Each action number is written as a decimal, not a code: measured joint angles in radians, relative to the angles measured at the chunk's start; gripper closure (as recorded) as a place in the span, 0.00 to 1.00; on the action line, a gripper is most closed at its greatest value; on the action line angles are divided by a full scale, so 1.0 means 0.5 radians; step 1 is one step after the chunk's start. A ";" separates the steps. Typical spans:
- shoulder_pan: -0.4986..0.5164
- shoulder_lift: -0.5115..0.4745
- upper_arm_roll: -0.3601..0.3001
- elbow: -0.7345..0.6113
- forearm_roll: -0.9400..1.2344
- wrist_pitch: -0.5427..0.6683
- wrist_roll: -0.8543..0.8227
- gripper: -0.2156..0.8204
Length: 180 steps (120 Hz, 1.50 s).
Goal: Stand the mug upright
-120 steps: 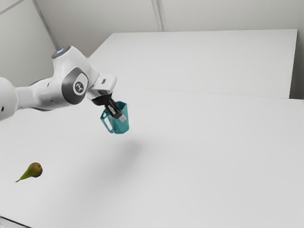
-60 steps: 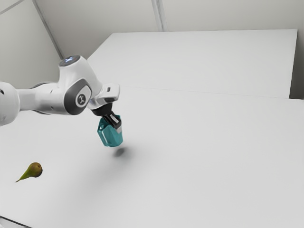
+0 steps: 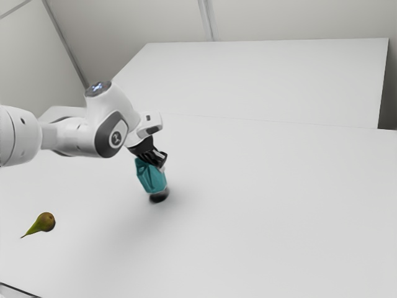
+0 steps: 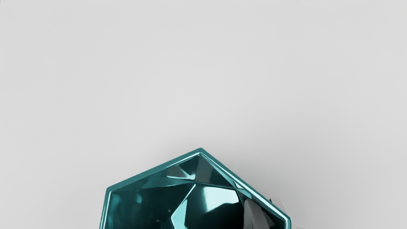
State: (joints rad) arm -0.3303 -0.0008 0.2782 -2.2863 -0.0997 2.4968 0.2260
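The black two-finger gripper [image 3: 162, 165] has its fingers drawn close together, pinching the wall of a glossy teal, many-sided mug [image 3: 152, 179] between them. One grey fingertip [image 4: 253, 214] sits inside the mug, against the inner wall, and the other is outside, just past the rim. The mug's angular mouth opens toward the hand, showing shiny, faceted inner walls. Its body leans, base toward the exterior view's right, over a dark shadow on the smooth white table [image 3: 267, 205]; whether the base touches is unclear. Well apart lies a green-brown, tapering pear [image 3: 44, 222]. Beyond stands a pale grey wall [image 3: 149, 22].
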 joint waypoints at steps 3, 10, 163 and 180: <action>-0.012 0.008 0.011 -0.001 -0.011 0.024 -0.015 0.96; -0.014 0.028 0.010 0.000 -0.050 0.074 -0.046 0.96; -0.030 0.033 -0.052 0.001 -0.171 0.167 -0.276 0.46; -0.041 -0.019 -0.053 0.001 -0.172 0.131 -0.284 0.41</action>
State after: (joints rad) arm -0.3506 -0.0101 0.2516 -2.2860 -0.1854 2.5621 0.0838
